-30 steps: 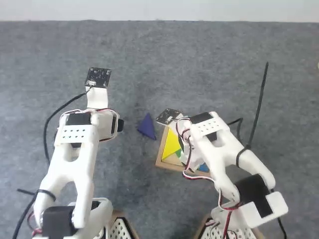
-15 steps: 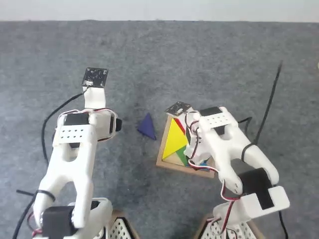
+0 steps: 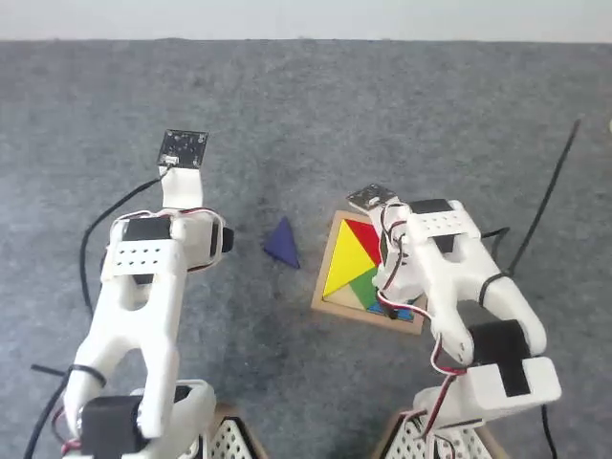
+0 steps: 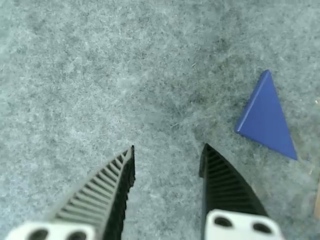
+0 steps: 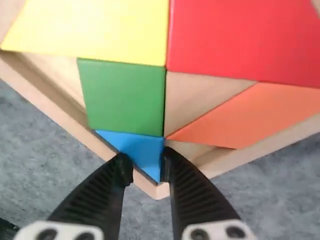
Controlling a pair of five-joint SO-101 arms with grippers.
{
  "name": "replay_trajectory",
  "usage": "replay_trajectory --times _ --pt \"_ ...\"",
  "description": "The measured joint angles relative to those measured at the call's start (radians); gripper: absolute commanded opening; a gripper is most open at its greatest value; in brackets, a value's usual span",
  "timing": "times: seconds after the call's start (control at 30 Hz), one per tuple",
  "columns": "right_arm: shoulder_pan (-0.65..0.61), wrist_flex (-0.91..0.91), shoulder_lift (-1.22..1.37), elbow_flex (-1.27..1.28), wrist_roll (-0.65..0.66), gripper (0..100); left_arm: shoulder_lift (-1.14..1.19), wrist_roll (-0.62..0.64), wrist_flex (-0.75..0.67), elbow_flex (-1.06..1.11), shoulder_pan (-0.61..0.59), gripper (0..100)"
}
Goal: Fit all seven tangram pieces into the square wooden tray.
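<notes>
From above, the grey table (image 3: 430, 115) carries the square wooden tray (image 3: 359, 314), turned at a slant and lying under the right arm (image 3: 449, 277). Inside it I can make out a yellow triangle (image 3: 342, 268), a red triangle (image 3: 368, 239) touching it, a green piece (image 3: 363, 287) below them, and a sliver of light blue piece (image 3: 402, 314) by the arm. A dark blue triangle (image 3: 282, 244) lies flat on the table outside the tray, just beside its left edge but apart from it, between the two arms. The left arm (image 3: 143, 287) stands well to the left of that triangle.

In the left wrist view, the left tool (image 4: 167, 150) has its two black fingers spread apart over bare table, with nothing between them. The dark blue triangle is off to one side of the fingers, clear of both.

In the right wrist view, the right tool (image 5: 145, 162) is pinched on one corner of the tray, its fingertips (image 5: 122, 167) pressed in on either side of the light blue piece's tip. Yellow and red lie edge to edge across the far part, the green square touches yellow and light blue, and an orange piece (image 5: 235, 125) lies below red. Bare wood shows between green, red and orange.
</notes>
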Motion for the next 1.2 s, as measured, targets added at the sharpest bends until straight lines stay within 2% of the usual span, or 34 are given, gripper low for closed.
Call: replay_trajectory --times 0.2,0.37,0.47,0.6,0.83,1.07,1.2 --pt "0.002 -0.002 -0.063 0.034 0.020 0.9 0.000 0.000 0.000 0.000 0.000 21" --pt "0.003 -0.021 -0.275 0.180 0.018 0.9 0.000 0.000 0.000 0.000 0.000 21" --pt "-0.038 -0.031 -0.399 0.245 0.020 0.9 0.000 0.000 0.000 0.000 0.000 21" --pt "-0.044 -0.037 -0.473 0.276 0.020 1.6 0.000 0.000 0.000 0.000 0.000 21" --pt "-0.048 -0.129 -0.416 0.276 0.020 18.0 0.000 0.000 0.000 0.000 0.000 21" --pt "-0.086 -0.184 -0.273 0.247 0.054 11.3 0.000 0.000 0.000 0.000 0.000 21" --pt "-0.008 -0.183 -0.265 0.236 0.069 11.2 0.000 0.000 0.000 0.000 0.000 21"
